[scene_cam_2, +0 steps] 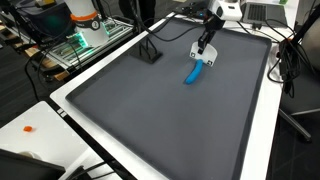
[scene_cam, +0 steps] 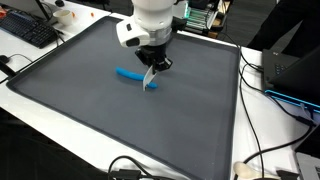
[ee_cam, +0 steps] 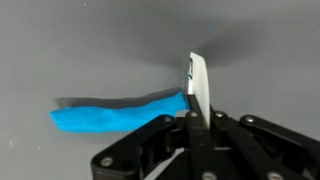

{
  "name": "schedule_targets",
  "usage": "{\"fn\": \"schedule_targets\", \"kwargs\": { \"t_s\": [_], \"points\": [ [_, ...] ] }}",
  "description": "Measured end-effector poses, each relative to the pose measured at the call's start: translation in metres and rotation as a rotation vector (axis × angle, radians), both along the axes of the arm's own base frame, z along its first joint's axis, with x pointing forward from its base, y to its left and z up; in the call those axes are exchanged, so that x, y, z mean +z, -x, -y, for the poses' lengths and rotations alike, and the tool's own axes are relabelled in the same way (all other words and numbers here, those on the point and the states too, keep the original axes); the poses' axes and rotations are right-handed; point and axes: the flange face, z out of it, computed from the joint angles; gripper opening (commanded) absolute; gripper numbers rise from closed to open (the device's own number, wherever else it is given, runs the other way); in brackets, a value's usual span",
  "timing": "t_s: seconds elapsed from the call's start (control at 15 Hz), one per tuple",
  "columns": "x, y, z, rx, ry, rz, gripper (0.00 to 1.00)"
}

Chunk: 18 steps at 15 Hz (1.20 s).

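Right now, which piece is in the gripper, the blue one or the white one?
The white flat piece, clamped standing on edge in the shut gripper; the blue piece lies flat on the grey mat beside it.

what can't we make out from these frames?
- White piece: type unclear. It shows edge-on in the wrist view and is too small in both exterior views.
- Gripper: shut on the white piece, but its own fingers hide the pad contact.
- Whether the white piece touches the mat: cannot tell in any view.
- Orange speck beside the mat: too small to identify.
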Motion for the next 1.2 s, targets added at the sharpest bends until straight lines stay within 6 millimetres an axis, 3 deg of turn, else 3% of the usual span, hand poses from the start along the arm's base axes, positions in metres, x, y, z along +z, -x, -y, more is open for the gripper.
{"fn": "schedule_targets", "kwargs": {
  "t_s": [0.27,0.6,0.93,1.2],
  "points": [
    [0.009,0.003,-0.001,0.006,0.004,-0.013,0.01],
    [0.036,0.000,0.002,0.013,-0.004,0.019,0.01],
    [0.062,-0.006,0.016,0.036,-0.013,0.056,0.01],
    [0.066,-0.010,0.028,0.058,-0.021,0.071,0.01]
  ]
}}
